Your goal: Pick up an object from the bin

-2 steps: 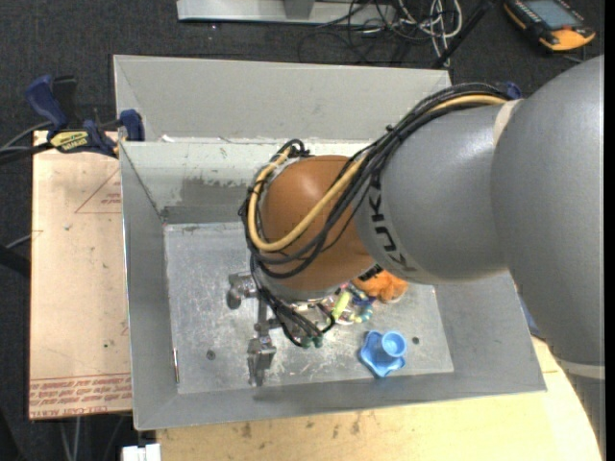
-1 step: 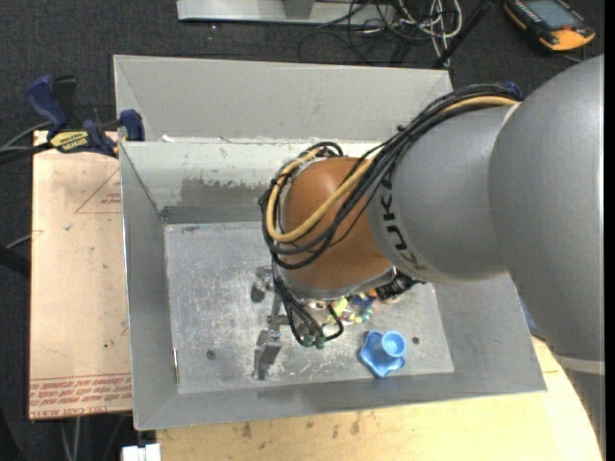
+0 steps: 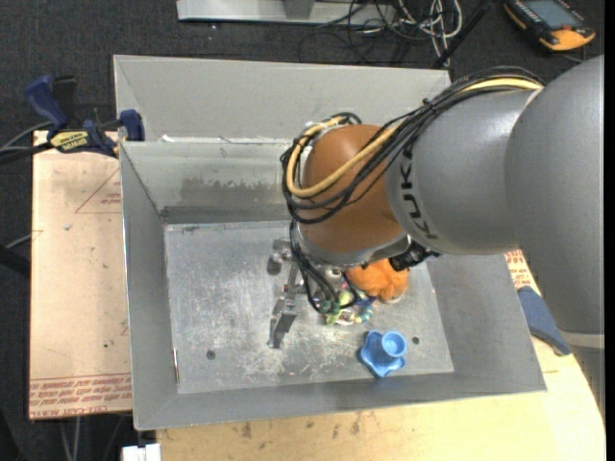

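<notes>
The end effector, grip state unclear, hovers above bare floor in the bin, blue cup near its front edge.

Dark carpet floor; far beyond the gripper lie tangled cables, a grey metal stand and an orange handset.

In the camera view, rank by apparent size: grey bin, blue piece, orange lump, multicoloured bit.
1. grey bin
2-3. orange lump and blue piece: alike, lump partly under the arm, unranked
4. multicoloured bit
</notes>
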`<state>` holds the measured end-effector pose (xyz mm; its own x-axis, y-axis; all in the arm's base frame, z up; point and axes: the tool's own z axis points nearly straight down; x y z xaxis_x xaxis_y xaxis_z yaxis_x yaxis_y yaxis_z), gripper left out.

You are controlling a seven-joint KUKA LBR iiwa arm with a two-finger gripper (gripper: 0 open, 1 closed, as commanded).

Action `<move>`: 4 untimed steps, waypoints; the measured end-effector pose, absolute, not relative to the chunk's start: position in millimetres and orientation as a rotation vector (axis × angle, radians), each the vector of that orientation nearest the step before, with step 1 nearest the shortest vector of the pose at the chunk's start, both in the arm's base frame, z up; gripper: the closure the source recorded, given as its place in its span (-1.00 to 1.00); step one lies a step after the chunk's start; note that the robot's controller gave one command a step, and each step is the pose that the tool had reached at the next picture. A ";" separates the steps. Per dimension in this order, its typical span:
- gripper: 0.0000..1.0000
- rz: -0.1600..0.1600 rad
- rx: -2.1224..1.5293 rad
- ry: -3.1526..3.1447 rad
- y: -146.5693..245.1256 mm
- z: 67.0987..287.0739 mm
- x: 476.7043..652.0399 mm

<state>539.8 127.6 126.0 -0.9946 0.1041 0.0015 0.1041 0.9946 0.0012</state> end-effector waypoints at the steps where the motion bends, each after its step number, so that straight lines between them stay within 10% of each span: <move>1: -1.00 -0.003 -0.039 -3.145 85.3 129.9 573.2; 3: -1.00 0.000 -0.345 -3.119 43.0 103.7 536.8; 4: -1.00 -0.004 -0.187 -3.137 15.9 90.9 550.0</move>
